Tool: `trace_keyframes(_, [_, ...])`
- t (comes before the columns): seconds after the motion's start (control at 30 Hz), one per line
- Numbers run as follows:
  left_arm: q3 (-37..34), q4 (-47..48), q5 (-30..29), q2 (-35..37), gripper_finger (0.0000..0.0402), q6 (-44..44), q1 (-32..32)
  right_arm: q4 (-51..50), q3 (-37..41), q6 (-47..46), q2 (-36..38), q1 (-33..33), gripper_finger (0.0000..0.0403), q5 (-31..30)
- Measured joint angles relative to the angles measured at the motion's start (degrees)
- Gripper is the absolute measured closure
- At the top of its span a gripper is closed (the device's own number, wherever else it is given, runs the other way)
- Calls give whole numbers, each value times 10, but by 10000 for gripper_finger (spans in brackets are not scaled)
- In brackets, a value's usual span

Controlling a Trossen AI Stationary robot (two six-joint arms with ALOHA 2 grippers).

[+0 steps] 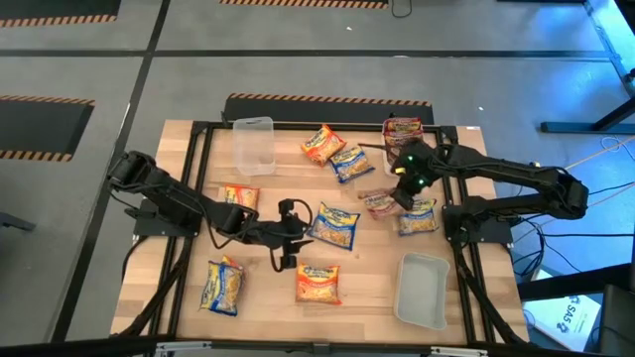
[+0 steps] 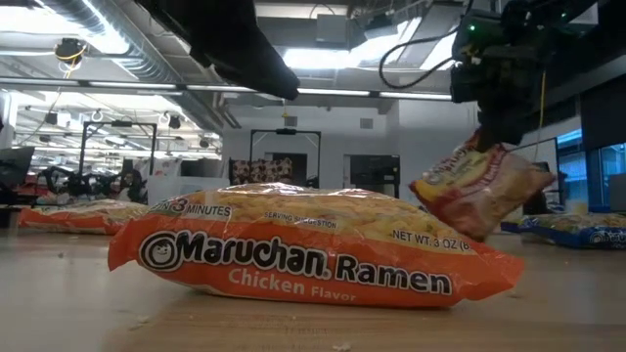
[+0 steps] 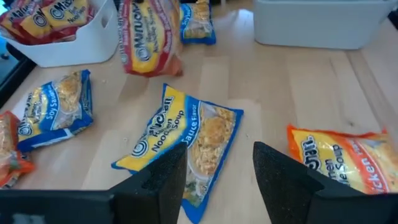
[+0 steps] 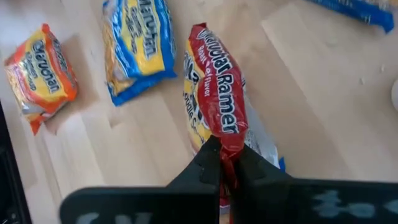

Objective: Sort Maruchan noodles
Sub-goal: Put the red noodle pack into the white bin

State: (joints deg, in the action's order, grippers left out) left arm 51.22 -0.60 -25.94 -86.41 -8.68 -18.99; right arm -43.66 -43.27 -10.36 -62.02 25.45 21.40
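Maruchan noodle packets lie flat about the wooden table. My right gripper point(image 1: 401, 195) is shut on a red packet point(image 4: 214, 87), which hangs in the air point(image 2: 479, 191) above a blue packet point(image 1: 419, 218). My left gripper point(image 3: 214, 177) stands open at the table's middle, just short of a blue-and-yellow packet point(image 3: 186, 134) and touching nothing. Orange packets lie near the front point(image 1: 317, 284), at the left point(image 1: 238, 196) and at the back point(image 1: 322, 145). More blue ones lie at the front left point(image 1: 221, 287) and the back point(image 1: 350, 163). My right gripper pinches the red packet along a fold near one end between its two fingers. The fingers slant down from above, and the packet's length stretches away from them. The packet hangs tilted below them, lifted clear of the table point(image 2: 484, 196).
A tub point(image 1: 402, 127) at the back right holds red packets. A clear tub point(image 1: 253, 145) stands at the back left, another tub point(image 1: 422, 290) at the front right. Bare wood shows between the packets in the table's middle and front.
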Motion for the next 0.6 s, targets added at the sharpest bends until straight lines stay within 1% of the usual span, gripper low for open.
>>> trace_keyframes(0.13, [0,-8,2,0,190,-19,14,19,0,4,0,-5,402,-1])
trace_keyframes(0.27, [0,-23,16,0,153,-46,35,39,0,13,0,-36,403,-14])
trace_keyframes(0.33, [1,-43,27,-6,141,-52,47,48,0,14,0,-56,403,-16])
trace_keyframes(0.43, [0,-54,61,-8,136,-53,62,72,0,13,4,-86,403,-34])
trace_keyframes(0.5, [2,-64,74,-16,136,-53,70,70,-8,13,8,-103,403,-49])
trace_keyframes(0.6, [0,-73,74,-23,139,-52,73,69,-28,14,9,-131,403,-71])
